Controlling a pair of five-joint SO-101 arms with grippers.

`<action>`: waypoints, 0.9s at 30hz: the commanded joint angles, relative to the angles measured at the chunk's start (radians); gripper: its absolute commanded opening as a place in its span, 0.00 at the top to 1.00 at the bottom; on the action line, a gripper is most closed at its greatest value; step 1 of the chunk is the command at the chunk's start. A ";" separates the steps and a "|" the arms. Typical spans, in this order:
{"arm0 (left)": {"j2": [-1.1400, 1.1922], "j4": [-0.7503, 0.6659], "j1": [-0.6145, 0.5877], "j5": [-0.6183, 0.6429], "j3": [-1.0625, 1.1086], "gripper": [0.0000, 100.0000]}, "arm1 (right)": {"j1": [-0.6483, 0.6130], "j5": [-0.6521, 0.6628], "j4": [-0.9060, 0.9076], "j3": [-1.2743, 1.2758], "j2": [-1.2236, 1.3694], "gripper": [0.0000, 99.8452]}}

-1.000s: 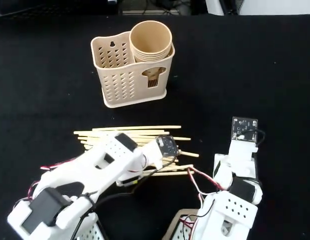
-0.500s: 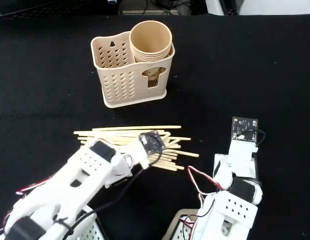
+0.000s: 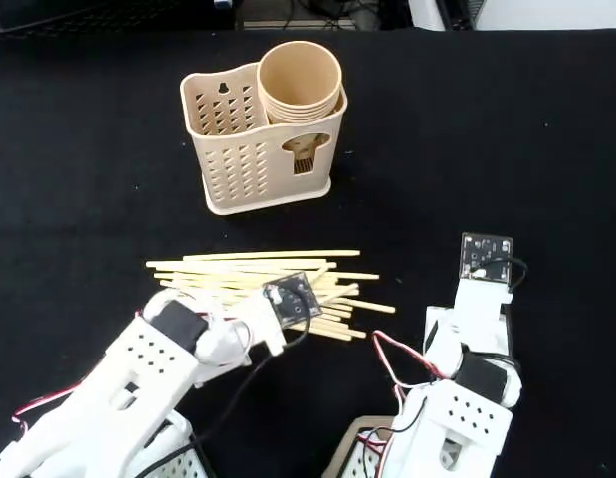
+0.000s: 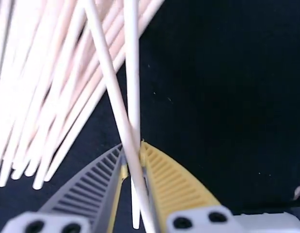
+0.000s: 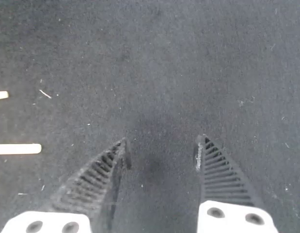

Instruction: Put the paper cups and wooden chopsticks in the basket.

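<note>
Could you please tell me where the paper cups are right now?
In the high view, the paper cups stand stacked in the right-hand compartment of the basket, beyond the chopsticks.

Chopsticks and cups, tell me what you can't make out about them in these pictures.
High view: the paper cups are nested and the basket wall hides the stack, so no count.
High view: the left arm covers part of the chopsticks pile.
Left wrist view: sticks at the left gripper are blurred and cut by the edge.
Right wrist view: two stick ends, the rest cut by the edge.
</note>
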 commanded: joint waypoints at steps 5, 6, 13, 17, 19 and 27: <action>0.026 -0.037 -0.001 -0.006 0.019 0.83 | 0.006 0.005 -0.015 -0.004 -0.012 0.78; 0.034 -0.040 -0.001 -0.008 0.016 0.83 | 0.006 0.005 -0.015 -0.004 -0.012 0.78; 0.104 -0.135 -0.001 -0.005 0.016 0.85 | 0.006 0.005 -0.015 -0.004 -0.012 0.78; 0.173 -0.180 -0.001 -0.006 0.016 0.85 | 0.006 0.005 -0.015 -0.002 -0.012 0.78; 0.215 -0.195 -0.002 -0.006 0.008 0.85 | 0.006 0.005 -0.015 -0.002 -0.012 0.78; 0.302 -0.196 -0.001 -0.003 -0.041 0.94 | 0.006 0.005 -0.020 0.001 -0.012 0.78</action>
